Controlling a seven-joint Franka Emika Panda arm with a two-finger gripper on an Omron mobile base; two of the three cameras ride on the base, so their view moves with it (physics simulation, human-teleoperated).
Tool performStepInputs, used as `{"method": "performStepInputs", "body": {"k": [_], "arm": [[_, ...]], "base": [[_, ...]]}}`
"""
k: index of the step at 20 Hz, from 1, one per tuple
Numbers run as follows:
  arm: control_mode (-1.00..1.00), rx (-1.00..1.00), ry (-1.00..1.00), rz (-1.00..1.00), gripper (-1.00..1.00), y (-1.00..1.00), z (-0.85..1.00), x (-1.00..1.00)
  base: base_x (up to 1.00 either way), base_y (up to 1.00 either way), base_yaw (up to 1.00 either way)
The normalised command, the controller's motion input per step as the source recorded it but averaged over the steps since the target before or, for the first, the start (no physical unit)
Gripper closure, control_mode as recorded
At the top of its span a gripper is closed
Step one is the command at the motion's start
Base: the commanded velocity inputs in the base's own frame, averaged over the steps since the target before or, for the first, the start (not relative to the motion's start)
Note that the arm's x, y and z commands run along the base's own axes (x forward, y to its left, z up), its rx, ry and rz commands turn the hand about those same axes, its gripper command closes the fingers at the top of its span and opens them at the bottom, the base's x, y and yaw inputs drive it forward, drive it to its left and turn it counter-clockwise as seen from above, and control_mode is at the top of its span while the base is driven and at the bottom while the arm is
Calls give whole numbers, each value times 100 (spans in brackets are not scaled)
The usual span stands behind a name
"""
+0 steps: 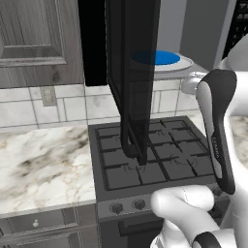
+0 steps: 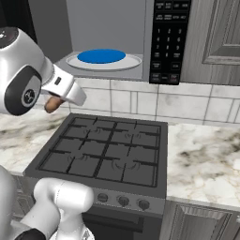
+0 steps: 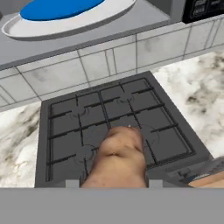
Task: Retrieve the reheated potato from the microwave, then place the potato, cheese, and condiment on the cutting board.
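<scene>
Potato [image 3: 119,159] is sitting clamped in the gripper [image 2: 55,102], jutting out ahead of the fingers; it is hanging in the air above the stove [image 2: 108,152], below and left of the open microwave [image 2: 168,40].

The microwave [image 1: 97,43], its dark glass door [image 1: 133,77] swung open edge-on toward the camera, hangs above a black gas stove [image 1: 155,155]. A blue plate lies on the white turntable inside it. Marbled counter [image 1: 43,164] adjoins the stove's left edge; the robot arm [image 1: 218,131] rises at right.
</scene>
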Motion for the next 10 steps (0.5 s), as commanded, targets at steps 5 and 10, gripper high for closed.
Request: {"method": "performStepInputs", "body": {"k": [5, 10], "arm": [[-100, 16, 15, 0, 100, 11, -73, -7], [-100, 14, 9, 0, 100, 8, -68, 11]], "base": [[0, 0, 0], [0, 0, 0]]}}
